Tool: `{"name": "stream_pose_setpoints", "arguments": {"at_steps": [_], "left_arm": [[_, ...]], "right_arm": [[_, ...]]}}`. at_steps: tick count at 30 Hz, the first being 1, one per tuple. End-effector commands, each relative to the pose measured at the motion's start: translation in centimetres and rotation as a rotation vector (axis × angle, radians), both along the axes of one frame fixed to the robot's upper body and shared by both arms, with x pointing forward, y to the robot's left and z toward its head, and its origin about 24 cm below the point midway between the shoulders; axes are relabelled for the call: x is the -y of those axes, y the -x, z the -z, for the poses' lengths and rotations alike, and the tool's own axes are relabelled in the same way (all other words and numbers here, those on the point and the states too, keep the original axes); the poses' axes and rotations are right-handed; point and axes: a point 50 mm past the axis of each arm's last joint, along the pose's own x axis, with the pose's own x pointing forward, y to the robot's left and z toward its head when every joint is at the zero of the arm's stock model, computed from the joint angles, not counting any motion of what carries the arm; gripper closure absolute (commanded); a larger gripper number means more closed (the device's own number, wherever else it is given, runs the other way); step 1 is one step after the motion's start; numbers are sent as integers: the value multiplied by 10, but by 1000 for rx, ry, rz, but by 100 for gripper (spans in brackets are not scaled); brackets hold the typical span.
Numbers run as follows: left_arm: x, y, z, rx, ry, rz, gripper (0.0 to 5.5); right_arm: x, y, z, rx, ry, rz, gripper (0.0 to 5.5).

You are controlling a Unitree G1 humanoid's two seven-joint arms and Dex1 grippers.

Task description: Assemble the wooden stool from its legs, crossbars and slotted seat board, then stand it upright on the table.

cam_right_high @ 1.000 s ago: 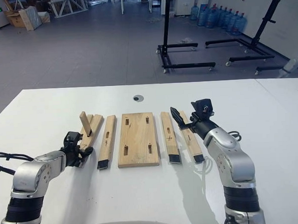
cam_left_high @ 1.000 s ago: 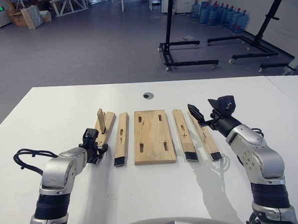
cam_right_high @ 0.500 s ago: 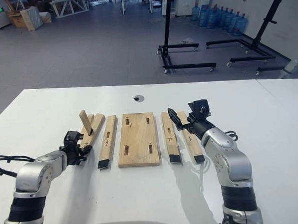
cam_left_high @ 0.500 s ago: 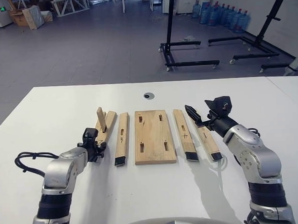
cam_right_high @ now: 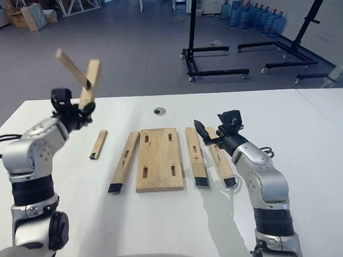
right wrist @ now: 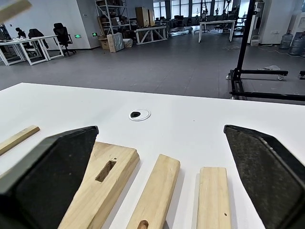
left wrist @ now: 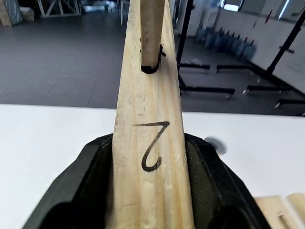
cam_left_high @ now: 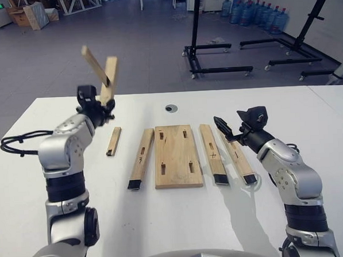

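Left gripper point(cam_left_high: 101, 105) was clamped on leg point(cam_left_high: 109, 77), crossbar point(cam_left_high: 92, 57) in its slot, raised left of seat board point(cam_left_high: 176, 157). Right gripper point(cam_left_high: 232, 131) sat open over right-hand legs point(cam_left_high: 212, 154) beside seat board.

Out on the grey floor point(cam_left_high: 127, 56), black wheeled steel frames point(cam_left_high: 220, 72) stood with blue water jugs point(cam_left_high: 258, 17) behind them and wooden crates point(cam_left_high: 37, 16) far off.

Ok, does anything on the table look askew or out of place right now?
The leg just left of the seat board lies slanted, its far end tipped toward the board, not lined up with it. A short crossbar lies loose on its own farther left. Nothing looks damaged.
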Motion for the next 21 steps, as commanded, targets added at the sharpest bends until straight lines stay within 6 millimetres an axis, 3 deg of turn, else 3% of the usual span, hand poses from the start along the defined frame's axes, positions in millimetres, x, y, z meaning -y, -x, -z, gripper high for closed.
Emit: {"name": "stream_pose_setpoints", "arguments": {"at_steps": [1, 7, 10, 15, 21], "left_arm": [[0, 9, -41, 198, 159, 280, 348], [33, 43, -13, 129, 385, 864, 348], [36, 56, -1, 89, 502, 959, 348], [38, 65, 3, 40, 681, 1037, 348], [46, 71, 9, -24, 749, 1107, 348]], "right_arm": [[16, -7, -42, 97, -99, -44, 62], [17, 7, -111, 158, -425, -393, 62], [5, 3, -130, 147, -578, -596, 62], [-25, 5, -121, 53, -697, -829, 62], [-42, 2, -109, 6, -724, -839, 37]]}}
